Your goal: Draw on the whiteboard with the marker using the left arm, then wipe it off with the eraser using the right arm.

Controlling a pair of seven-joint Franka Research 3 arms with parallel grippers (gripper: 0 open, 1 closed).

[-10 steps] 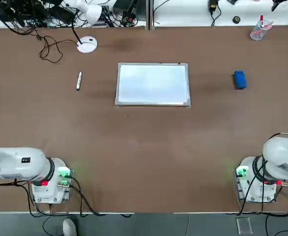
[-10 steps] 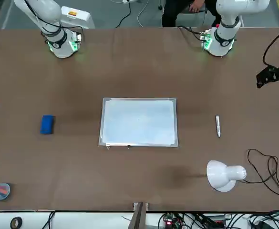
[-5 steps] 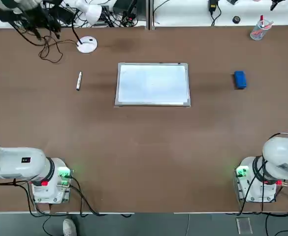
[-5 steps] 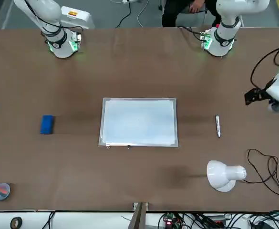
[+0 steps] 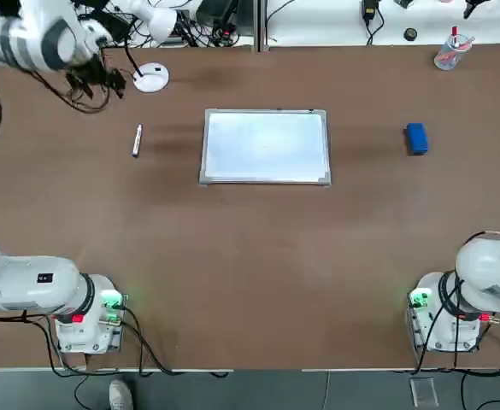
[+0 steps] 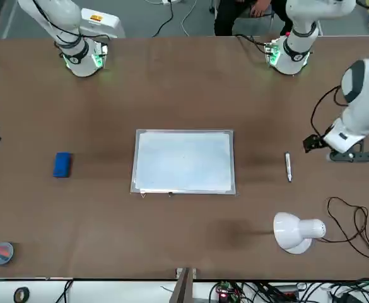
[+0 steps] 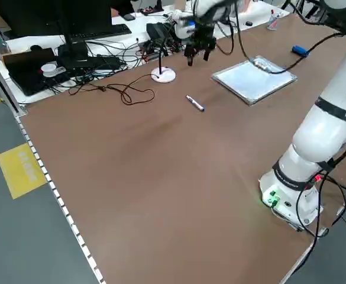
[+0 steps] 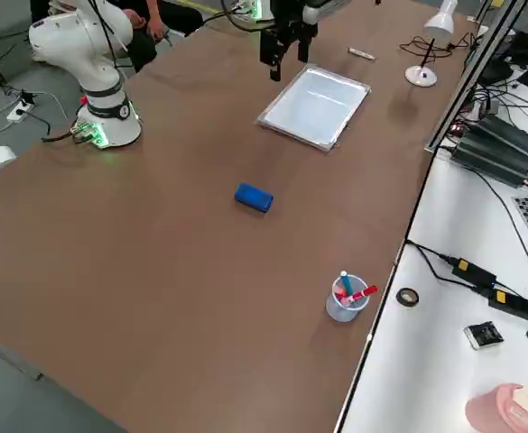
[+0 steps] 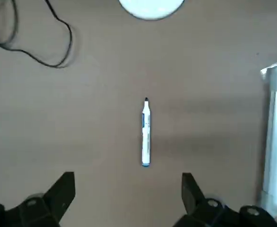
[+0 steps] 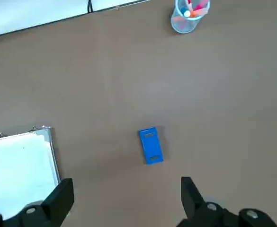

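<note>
One whiteboard (image 5: pixel 265 146) lies flat mid-desk (image 5: pixel 250 256), one marker (image 5: pixel 137 140) to its left, one eraser (image 5: pixel 416 138) to its right. Left gripper (image 6: pixel 311 142) hovers above the marker, jaws wide, empty. Right gripper (image 8: pixel 282 45) appears in the front view and the right wrist view, jaws wide. In the right side view and in the right wrist view one cup (image 8: pixel 347 300) shows its pens.

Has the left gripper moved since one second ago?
Yes. In the front view the left gripper has come in from the picture's right edge toward the marker, which lies where it was, right of the whiteboard.
</note>
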